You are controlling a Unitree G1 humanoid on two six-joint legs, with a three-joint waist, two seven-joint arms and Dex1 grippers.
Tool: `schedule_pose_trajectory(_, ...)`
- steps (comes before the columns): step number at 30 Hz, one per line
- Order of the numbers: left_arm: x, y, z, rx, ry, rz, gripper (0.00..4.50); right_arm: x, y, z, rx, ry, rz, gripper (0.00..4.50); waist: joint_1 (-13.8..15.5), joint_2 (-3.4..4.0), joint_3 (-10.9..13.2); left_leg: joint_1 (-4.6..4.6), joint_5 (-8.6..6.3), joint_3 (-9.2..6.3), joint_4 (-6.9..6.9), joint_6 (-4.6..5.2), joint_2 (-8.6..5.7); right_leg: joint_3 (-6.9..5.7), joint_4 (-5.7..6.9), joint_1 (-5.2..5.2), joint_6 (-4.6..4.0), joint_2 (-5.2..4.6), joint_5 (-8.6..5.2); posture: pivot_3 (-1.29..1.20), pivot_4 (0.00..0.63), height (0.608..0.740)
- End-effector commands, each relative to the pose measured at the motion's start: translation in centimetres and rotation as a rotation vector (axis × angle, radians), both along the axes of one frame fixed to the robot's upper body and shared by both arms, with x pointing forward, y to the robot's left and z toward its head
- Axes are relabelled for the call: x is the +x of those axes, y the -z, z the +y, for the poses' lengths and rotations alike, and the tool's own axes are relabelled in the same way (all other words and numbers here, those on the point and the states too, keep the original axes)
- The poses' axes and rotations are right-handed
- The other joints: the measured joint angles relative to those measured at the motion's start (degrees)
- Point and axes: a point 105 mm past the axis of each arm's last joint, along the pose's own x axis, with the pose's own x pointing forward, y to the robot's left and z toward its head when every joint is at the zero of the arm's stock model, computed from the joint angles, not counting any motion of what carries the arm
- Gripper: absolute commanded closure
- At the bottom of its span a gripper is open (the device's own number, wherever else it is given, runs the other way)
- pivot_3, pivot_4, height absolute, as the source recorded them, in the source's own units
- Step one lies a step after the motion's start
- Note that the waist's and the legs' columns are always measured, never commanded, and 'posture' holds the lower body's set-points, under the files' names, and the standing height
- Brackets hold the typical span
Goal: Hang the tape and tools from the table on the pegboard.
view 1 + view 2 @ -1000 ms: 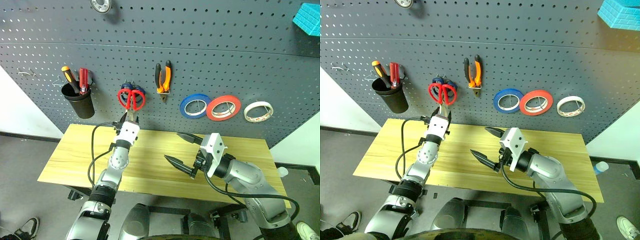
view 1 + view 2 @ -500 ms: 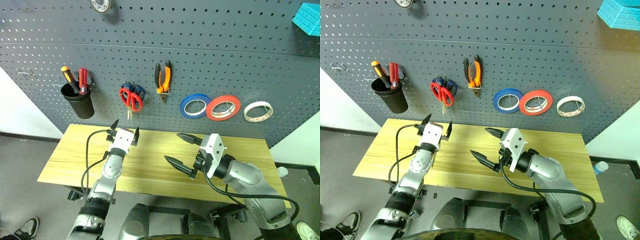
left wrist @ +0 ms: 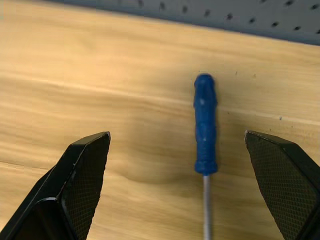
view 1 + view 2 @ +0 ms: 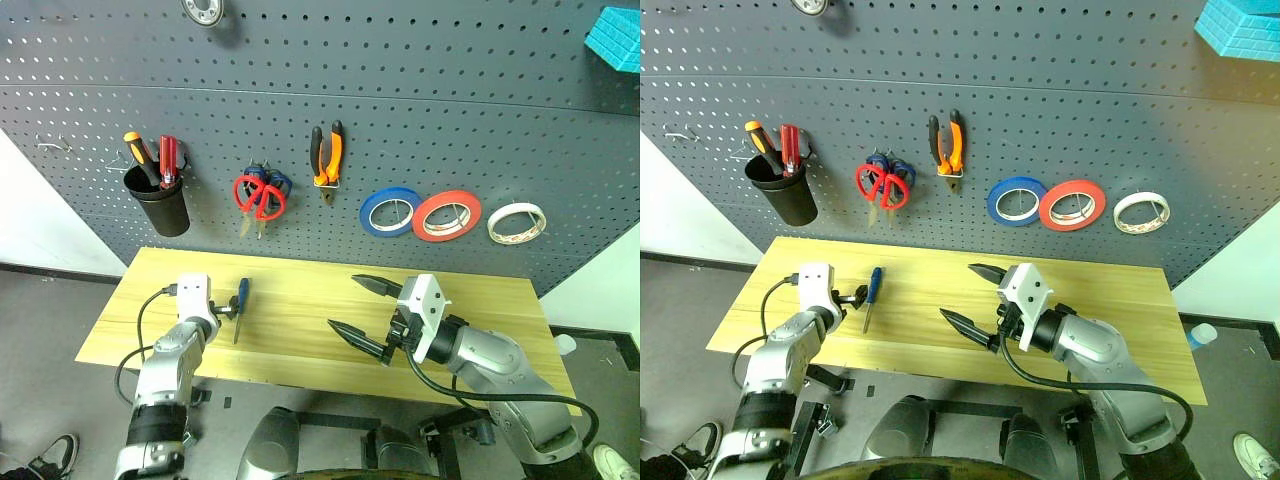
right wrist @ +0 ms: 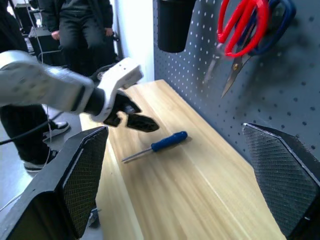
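Note:
A slim blue-handled screwdriver [image 4: 240, 303] lies on the light wood table [image 4: 310, 285], handle toward the pegboard [image 4: 450, 110]. My left gripper [image 4: 224, 309] hovers low just left of it, open and empty; in the left wrist view the blue handle [image 3: 205, 125] lies ahead between the spread fingers [image 3: 82, 175]. Red-handled scissors [image 4: 260, 194], orange-and-black pliers [image 4: 327, 156] and the cream tape [image 4: 517, 222] hang on the pegboard. Over the table's middle my right gripper [image 4: 365, 313] stands open and empty.
A black cup [image 4: 162, 203] holding orange and red screwdrivers hangs at the left. Blue-handled scissors [image 4: 279, 182] hang behind the red pair. Blue [image 4: 391, 211] and red [image 4: 447, 215] tape rolls hang beside the cream one. People [image 5: 80, 25] stand beyond the table's left end.
My left gripper let go of the red scissors on the pegboard, opened wide, and dropped down and left to the table beside the blue screwdriver. The right arm stayed put.

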Motion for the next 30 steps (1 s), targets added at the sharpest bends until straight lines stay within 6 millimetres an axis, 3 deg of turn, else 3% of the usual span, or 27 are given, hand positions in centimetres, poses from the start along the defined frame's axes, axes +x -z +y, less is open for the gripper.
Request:
schedule_pose_trajectory(1, 1.0, 0.1, 0.1, -0.025, -0.006, 0.035, 0.02, -0.9, -1.3, 0.3, 0.018, -0.034, -0.035, 0.0, -0.13, -0.02, 0.22, 0.0, 0.0, 0.0, 0.0, 0.0, 0.0, 0.01, -0.01, 0.0, 0.0, 0.0, 0.0, 0.32, 0.126, 0.687)
schedule_pose_trajectory(11, 1.7, 2.4, -0.5, 0.0, 0.052, 0.198, 0.02, -2.5, -1.1, 0.2, 0.003, -0.039, 0.015, 0.0, -2.32, -0.03, 1.83, -0.12, 0.01, -0.05, -0.04, -0.01, 0.0, -0.04, -0.09, -0.06, 0.01, 0.0, -0.01, 0.29, 0.162, 0.687)
schedule_pose_trajectory(20, 2.0, 2.5, -1.8, 0.041, 0.127, 0.268, 0.02, -2.9, -0.9, 0.3, -0.002, -0.031, 0.037, 0.0, -3.37, 0.13, 2.55, -0.12, 0.01, -0.08, -0.08, -0.01, 0.0, -0.04, -0.11, -0.07, 0.03, -0.01, -0.03, 0.28, 0.166, 0.687)
schedule_pose_trajectory(30, 0.9, 2.5, -2.1, 0.052, 0.134, 0.322, 0.02, -2.4, -0.7, 0.3, -0.011, -0.013, 0.034, 0.0, -4.78, 0.16, 2.62, -0.14, 0.01, -0.08, -0.1, -0.01, 0.0, -0.04, -0.14, -0.08, 0.06, -0.01, -0.05, 0.29, 0.16, 0.687)
